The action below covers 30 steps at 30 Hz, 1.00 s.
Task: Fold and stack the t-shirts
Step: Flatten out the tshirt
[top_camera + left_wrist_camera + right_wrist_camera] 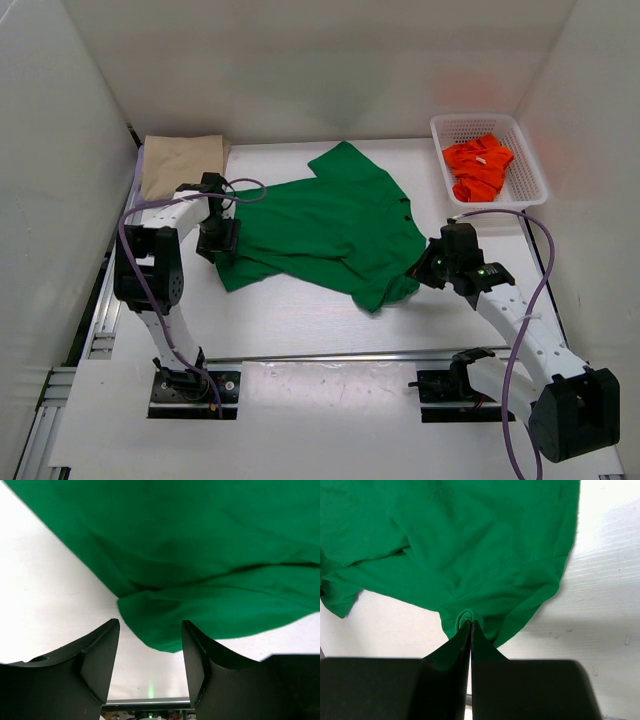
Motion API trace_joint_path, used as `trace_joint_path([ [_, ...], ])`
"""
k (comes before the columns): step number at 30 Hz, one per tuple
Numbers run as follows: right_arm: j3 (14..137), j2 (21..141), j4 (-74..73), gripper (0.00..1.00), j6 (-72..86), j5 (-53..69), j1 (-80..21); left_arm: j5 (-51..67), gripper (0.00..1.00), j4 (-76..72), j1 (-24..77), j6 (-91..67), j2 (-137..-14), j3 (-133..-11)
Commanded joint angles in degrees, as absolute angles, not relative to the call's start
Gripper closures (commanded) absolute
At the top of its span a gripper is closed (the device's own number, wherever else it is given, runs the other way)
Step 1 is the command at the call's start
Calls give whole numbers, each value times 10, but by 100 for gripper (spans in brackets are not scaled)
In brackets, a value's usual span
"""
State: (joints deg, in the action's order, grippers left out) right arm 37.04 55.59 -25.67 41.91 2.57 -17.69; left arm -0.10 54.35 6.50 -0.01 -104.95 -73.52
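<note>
Both arm bases sit on the near side of the green t-shirt [330, 220], which lies spread and rumpled on the counter [300, 310]. The right arm reaches forward and inward from its base, with its wrist lowered to the shirt's near right corner. There the right gripper [425, 268] [470, 625] is clenched, its jaws pressed together on a small bunched fold of the green cloth at the hem. The left arm rises from its base, bends at the elbow and drops its wrist onto the shirt's left edge. The left gripper [218, 240] [150, 626] is released, jaws apart, and a rounded fold of the shirt's edge lies just ahead of the gap. Beyond the shirt's far left corner lies a folded tan t-shirt [180, 163]. Beyond its far right corner stands a white basket [530, 160] holding a crumpled orange-red t-shirt [478, 168].
</note>
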Motion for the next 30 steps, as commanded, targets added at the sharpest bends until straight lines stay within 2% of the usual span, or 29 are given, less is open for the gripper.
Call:
trace_joint_path([
  [1,388,552,-265,100,408,15,-175,-11,36,521,53,0,-1034,-740],
  [6,388,552,-265,100,408,10,-175,-24,36,504,47,0,-1052,-740],
  [13,394,547,-276,100,397,4,-175,0,62,523,47,0,-1071,-740],
  [14,394,547,-276,100,397,-2,-175,0,67,523,47,0,-1071,-734],
  [15,394,547,-276,100,397,-2,-175,0,79,523,42,0,-1071,-734],
  [18,394,547,-276,100,397,-2,-175,0,89,528,42,0,-1057,-734],
  [24,399,552,-276,100,392,-2,-163,-5,89,533,30,0,-1020,-739],
  [27,438,598,-254,100,372,5,-135,-31,89,527,18,0,-1015,-793],
  [28,501,622,-254,100,359,14,-121,-39,89,527,18,0,-1023,-821],
  [30,613,726,-273,100,315,33,-72,-61,89,527,18,0,-1047,-951],
])
